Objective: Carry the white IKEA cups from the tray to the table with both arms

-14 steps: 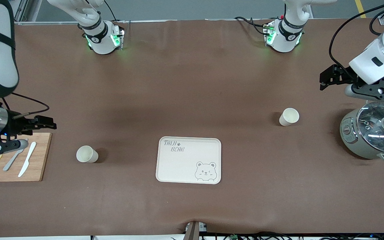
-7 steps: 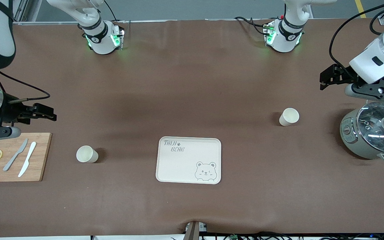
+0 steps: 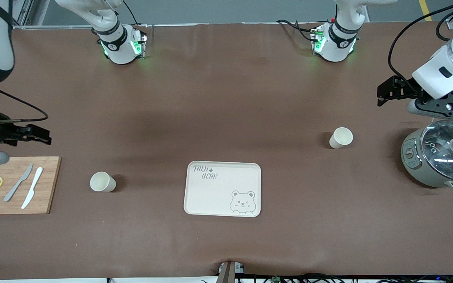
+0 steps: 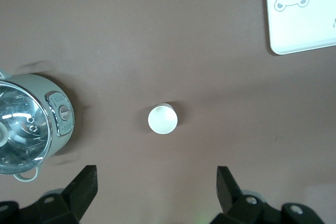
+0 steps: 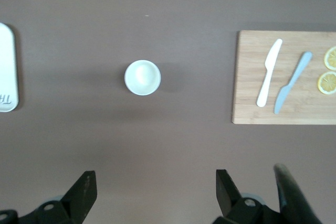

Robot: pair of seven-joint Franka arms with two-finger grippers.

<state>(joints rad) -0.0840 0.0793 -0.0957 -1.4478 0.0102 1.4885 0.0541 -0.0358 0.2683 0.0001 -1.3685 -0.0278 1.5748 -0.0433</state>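
Robot test bench in a lab or workshop, dressed with kitchen props.

Two arm bases (image 3: 120,45) (image 3: 333,44) with green indicator lights were bolted along one edge of a table (image 3: 226,98) covered in plain brown sheeting, with loose black cables (image 3: 295,25) beside them. Around the bear-printed tray (image 3: 222,188) stood staged domestic items: a cutting board (image 3: 49,184) toward the right arm's end and a glass-lidded cooker (image 3: 439,157) toward the left arm's end.

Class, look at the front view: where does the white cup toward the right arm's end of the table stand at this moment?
That white cup stands upright on the table, between the wooden cutting board and the bear tray, apart from both.
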